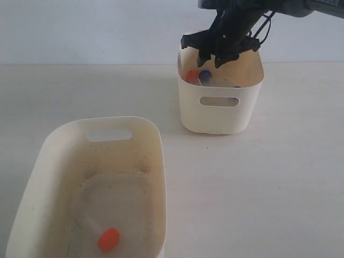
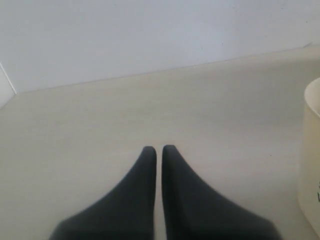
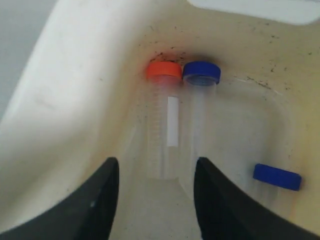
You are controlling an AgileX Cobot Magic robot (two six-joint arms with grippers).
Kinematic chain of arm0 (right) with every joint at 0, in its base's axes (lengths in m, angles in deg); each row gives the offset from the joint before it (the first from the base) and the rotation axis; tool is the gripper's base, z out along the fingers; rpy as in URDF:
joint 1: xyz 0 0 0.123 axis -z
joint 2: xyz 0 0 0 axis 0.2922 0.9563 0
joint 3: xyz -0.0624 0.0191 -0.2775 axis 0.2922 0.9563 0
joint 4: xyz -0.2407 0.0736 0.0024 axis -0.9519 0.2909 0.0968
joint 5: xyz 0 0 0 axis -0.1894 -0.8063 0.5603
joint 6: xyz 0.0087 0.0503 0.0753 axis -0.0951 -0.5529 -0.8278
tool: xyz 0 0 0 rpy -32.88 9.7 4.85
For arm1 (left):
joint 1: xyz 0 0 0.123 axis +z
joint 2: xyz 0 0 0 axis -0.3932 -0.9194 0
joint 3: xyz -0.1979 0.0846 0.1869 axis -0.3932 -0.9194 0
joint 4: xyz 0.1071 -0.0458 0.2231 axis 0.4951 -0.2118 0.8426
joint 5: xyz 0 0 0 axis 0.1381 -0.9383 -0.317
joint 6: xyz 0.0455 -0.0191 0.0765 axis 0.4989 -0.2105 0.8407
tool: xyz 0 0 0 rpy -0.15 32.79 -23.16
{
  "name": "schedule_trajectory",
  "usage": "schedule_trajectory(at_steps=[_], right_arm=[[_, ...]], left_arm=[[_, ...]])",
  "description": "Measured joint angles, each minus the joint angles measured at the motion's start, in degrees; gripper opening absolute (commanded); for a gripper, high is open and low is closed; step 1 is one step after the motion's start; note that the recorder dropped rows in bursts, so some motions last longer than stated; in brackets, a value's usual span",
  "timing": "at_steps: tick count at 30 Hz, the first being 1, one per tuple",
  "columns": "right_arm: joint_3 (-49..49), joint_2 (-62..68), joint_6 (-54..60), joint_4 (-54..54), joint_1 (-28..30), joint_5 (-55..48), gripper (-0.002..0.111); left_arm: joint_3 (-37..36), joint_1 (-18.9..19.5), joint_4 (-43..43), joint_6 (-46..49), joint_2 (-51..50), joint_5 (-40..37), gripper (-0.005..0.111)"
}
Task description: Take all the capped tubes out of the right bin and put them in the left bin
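Tabletop [image 1: 258, 177]: pale and matte, carrying two cream-white bins set well apart.
Right bin [image 1: 215, 115]: stands toward the far edge of the tabletop, right of the middle. An oval handle slot faces the exterior camera, and dark specks mark its inner walls.
Left bin [image 1: 64, 156]: sits at the near left corner of the tabletop, with one handle slot in its far wall and a greyish speckled floor.
Right gripper [image 1: 210, 63]: its fingertips are at the rim of the right bin, over the bin's left end. The jaws stand wide apart and hold nothing.
Orange-capped tube [image 3: 164, 115]: inside the right bin at its left end, its cap against the wall. It lies in line with the gap between the open jaws, and neither finger touches it.
Blue-capped tube [image 3: 201, 100]: just beside the orange-capped one, touching or nearly so and parallel to it, with its cap against the same wall.
Second blue-capped tube [image 3: 276, 176]: also in the right bin, apart from the pair. Little more than its cap can be made out.
Lone orange-capped tube [image 1: 105, 236]: lies on the floor of the left bin, close to its near edge, cap toward the near side.
Left gripper [image 2: 159, 150]: above bare tabletop, its fingers brought together with only a hairline slit between them and nothing held.
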State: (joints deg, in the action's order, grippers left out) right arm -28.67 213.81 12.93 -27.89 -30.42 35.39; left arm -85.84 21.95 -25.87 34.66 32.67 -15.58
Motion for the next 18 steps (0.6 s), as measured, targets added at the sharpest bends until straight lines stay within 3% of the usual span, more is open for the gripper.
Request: schedule_trajectory(at_steps=[18], right_arm=[[-0.27, 8.39, -1.18, -2.5, -0.12, 0.35, 0.046]], left_arm=[[0.0, 0.0, 0.0, 0.0, 0.0, 0.0, 0.004]])
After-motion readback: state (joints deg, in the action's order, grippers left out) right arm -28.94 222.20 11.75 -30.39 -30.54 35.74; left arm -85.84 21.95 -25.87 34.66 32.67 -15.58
